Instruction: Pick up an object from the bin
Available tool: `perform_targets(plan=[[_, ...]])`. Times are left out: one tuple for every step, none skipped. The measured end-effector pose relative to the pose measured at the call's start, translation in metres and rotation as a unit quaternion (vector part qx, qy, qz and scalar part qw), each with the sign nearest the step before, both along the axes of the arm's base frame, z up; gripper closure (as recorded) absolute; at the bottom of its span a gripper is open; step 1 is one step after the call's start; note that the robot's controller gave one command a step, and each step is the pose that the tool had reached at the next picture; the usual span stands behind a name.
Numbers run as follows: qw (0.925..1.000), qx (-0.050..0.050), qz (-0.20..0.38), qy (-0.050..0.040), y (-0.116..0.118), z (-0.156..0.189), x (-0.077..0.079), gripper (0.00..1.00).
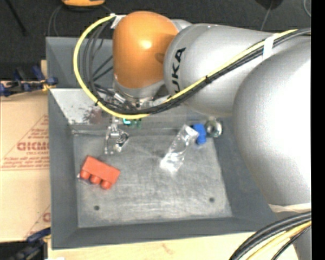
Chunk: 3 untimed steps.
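My gripper [115, 141] hangs below the orange wrist cover at the back left of the bin floor, its metal fingers pointing down just above the floor. An orange-red toy block [99, 173] with round studs lies in front of it, a little to the left, apart from the fingers. To the right lies a crumpled clear plastic bottle [179, 149] with a blue cap, tilted toward the back right. I see nothing between the fingers.
A small shiny metal ball-like piece sits by the bottle's cap at the bin's back right. The arm covers the back and right of the bin. Bare floor stretches across the front and middle.
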State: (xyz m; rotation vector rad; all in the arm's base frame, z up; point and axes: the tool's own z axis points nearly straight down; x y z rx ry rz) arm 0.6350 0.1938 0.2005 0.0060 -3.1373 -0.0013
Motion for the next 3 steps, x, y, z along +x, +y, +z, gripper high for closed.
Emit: perform_targets(plan=[[0.9979, 0.000, -0.064, -0.0019, -0.016, -0.125, -0.052, 0.00], [0.9979, 0.001, -0.065, -0.0035, -0.015, -0.121, -0.050, 1.00], [0.9980, 0.002, -0.063, -0.0078, -0.008, 0.063, -0.046, 1.00]])
